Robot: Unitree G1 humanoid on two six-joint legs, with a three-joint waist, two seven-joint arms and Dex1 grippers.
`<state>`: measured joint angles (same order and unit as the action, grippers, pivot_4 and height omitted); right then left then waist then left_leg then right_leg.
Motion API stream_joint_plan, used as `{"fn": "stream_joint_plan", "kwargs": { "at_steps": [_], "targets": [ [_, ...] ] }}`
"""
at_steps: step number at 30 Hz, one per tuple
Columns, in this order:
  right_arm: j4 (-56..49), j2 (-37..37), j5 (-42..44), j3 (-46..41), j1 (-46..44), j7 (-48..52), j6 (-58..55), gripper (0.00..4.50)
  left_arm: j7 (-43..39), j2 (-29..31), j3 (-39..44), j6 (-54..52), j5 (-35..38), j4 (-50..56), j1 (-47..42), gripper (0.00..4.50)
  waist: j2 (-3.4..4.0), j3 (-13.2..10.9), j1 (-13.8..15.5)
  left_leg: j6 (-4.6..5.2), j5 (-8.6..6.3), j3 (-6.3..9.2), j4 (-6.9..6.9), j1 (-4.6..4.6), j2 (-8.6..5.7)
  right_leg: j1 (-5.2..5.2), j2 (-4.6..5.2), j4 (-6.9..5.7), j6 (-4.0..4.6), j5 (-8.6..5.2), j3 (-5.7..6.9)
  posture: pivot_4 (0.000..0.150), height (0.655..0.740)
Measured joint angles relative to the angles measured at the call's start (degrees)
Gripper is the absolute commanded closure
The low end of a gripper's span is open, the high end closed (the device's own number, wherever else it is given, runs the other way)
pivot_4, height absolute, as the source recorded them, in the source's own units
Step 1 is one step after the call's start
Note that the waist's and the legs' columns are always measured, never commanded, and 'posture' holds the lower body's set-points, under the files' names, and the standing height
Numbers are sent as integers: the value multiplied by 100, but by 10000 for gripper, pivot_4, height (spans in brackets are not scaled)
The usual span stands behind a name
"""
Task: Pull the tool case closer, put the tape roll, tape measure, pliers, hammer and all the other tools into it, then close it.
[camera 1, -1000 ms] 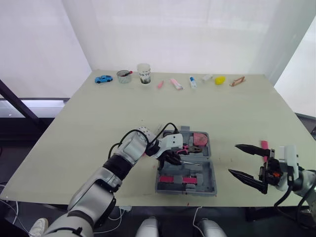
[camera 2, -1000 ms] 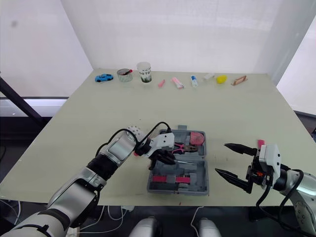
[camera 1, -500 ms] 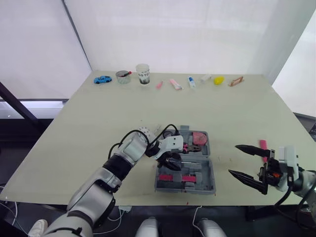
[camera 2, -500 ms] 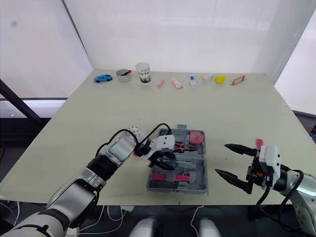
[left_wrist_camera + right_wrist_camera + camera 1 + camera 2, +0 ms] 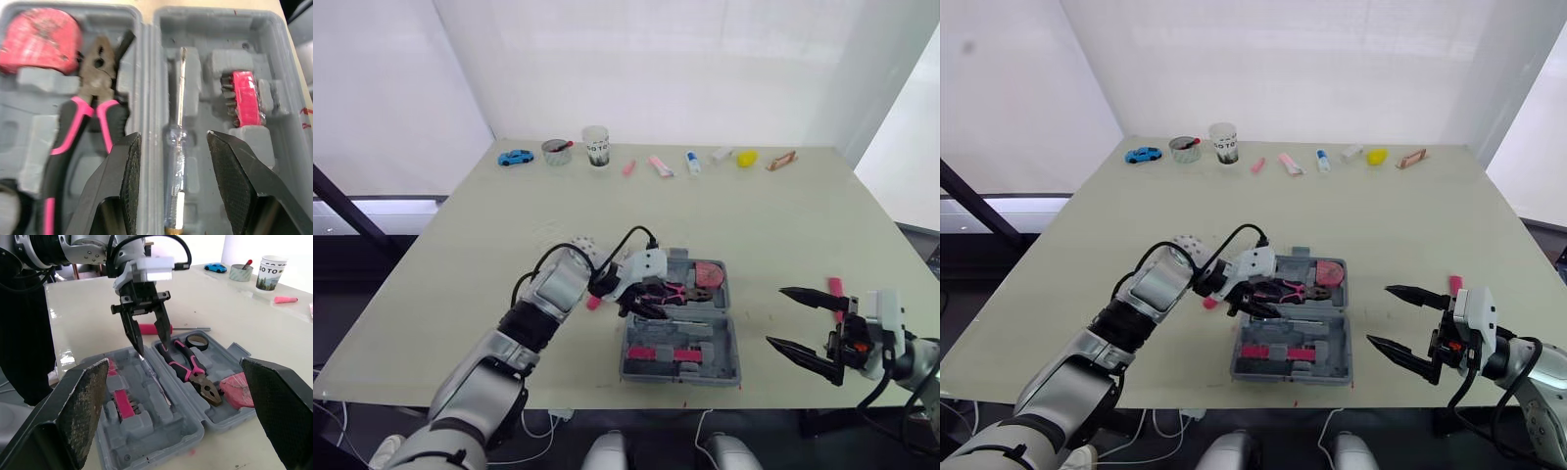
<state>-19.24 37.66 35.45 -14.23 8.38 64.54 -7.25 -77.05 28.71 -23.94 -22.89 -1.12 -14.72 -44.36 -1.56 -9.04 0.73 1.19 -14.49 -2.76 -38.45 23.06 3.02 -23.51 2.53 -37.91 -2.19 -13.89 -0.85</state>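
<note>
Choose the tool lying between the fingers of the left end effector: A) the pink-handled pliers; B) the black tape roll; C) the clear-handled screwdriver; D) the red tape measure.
C: the left wrist view shows the screwdriver in its slot of the tool case, between the fingers of the open left end effector, the pliers off to one side.

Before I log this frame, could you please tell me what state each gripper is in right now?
Left gripper: open, empty, straddling the screwdriver in the tool case.
Right gripper: open, holding nothing.
</note>
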Motion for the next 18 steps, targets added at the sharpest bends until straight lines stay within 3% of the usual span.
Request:
{"fn": "stream_joint_plan", "kwargs": {
  "at_steps": [9,18],
  "targets": [
    [1,-64,-26,10,-39,-11,4,0,-125,-204,744,1433,750,-1155,290,22107,0,0,-4,0,0,0,1,-2,2,0,-4,0,-1,2,0,1500,7400],
    [1,-140,-82,89,-38,-52,26,0,-283,-328,949,2210,866,-1854,301,22107,0,0,2,0,0,0,1,0,2,0,-5,2,-18,13,0,1500,7400]
  ]
}}
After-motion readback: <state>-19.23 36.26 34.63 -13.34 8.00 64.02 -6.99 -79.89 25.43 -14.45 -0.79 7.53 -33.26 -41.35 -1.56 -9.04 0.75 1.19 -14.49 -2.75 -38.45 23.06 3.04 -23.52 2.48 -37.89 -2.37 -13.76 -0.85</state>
